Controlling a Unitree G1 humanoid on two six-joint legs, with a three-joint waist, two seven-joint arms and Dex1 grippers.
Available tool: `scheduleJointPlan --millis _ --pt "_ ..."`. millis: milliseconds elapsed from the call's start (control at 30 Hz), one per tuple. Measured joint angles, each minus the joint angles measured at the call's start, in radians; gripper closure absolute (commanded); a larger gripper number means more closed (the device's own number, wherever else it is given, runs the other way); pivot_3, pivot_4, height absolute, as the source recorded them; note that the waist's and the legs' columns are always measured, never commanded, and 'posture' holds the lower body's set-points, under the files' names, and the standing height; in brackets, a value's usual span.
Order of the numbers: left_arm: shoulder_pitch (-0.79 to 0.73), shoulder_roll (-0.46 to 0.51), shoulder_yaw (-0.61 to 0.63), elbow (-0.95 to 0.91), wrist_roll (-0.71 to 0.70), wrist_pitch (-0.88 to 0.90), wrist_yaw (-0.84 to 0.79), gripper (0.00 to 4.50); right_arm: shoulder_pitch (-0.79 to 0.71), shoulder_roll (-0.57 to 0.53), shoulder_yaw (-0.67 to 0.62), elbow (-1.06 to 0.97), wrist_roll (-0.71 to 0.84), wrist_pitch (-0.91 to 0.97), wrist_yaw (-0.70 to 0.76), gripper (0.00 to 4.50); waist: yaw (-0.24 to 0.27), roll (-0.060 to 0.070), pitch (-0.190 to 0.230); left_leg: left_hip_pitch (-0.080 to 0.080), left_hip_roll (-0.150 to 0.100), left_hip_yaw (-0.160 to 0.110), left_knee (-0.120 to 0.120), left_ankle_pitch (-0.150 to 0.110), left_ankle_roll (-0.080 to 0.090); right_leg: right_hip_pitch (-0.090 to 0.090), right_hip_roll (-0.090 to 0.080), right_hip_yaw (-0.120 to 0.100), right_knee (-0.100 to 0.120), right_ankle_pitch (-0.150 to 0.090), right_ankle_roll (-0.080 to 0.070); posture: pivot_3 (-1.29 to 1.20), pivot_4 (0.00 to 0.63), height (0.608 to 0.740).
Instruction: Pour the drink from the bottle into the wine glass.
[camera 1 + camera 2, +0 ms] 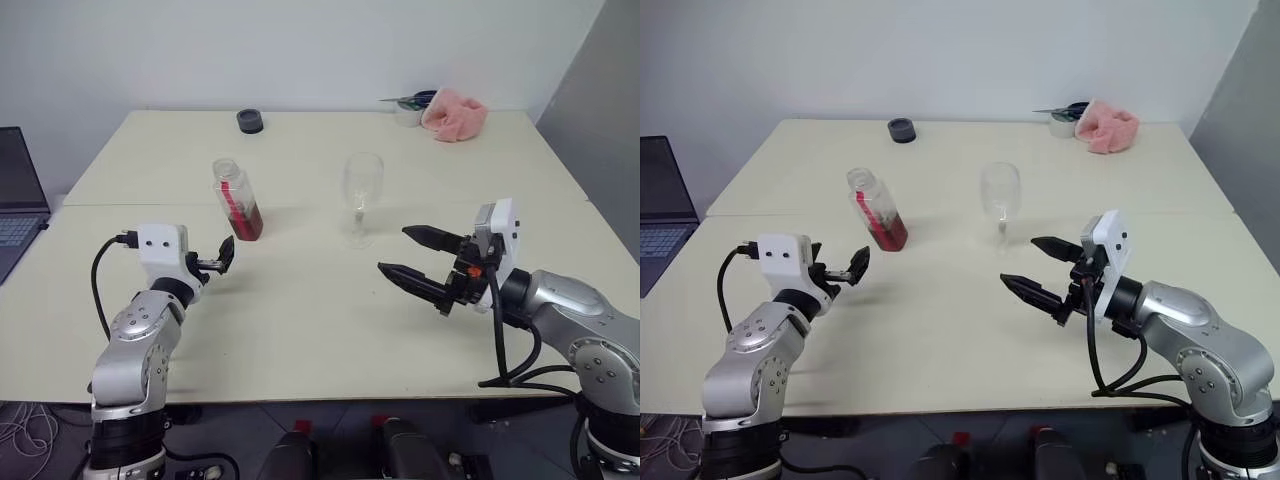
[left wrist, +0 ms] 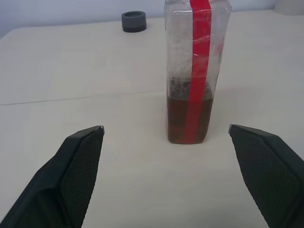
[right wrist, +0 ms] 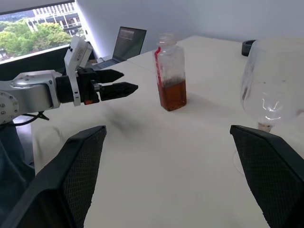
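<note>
On the tabletop (image 1: 300,330) the bottle (image 1: 237,200) stands uncapped, drink (image 2: 183,118) inside; the wine glass (image 1: 362,196) looks empty. Left pincer (image 1: 224,257) and right pincer (image 1: 415,255) both gape, holding nothing, so grasping and pouring remain.

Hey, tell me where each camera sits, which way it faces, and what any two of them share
Left eye view: on the head, looking forward and down over the table; left hand and right hand, both open, show.
Right eye view: beside it, same scene.
Left wrist view: on the left wrist, looking along its own fingers at the bottle.
Right wrist view: on the right wrist, facing bottle, wine glass and the left hand.
Both wrist views share the bottle and its drink.
</note>
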Motion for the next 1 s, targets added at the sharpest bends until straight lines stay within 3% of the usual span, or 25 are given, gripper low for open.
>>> scheduleJointPlan --millis 367,1000 --pt "-0.179 0.011 -0.033 0.127 0.013 -0.004 -0.055 0.00 -0.021 0.020 0.019 0.012 -0.003 -0.004 -0.039 0.05 -0.001 0.000 0.000 0.000 0.000 0.000 0.000 0.000 0.000 -0.001 0.000 0.000 0.000 0.000 0.000 0.00 0.150 0.740" --pt "-0.262 0.012 -0.071 0.355 0.070 -0.157 -0.115 0.00 -0.002 0.025 0.017 0.016 -0.018 -0.029 -0.070 0.05 0.000 0.000 0.000 -0.001 0.000 0.000 0.000 0.000 0.000 -0.001 0.000 0.000 0.000 0.000 0.000 0.00 0.150 0.740"
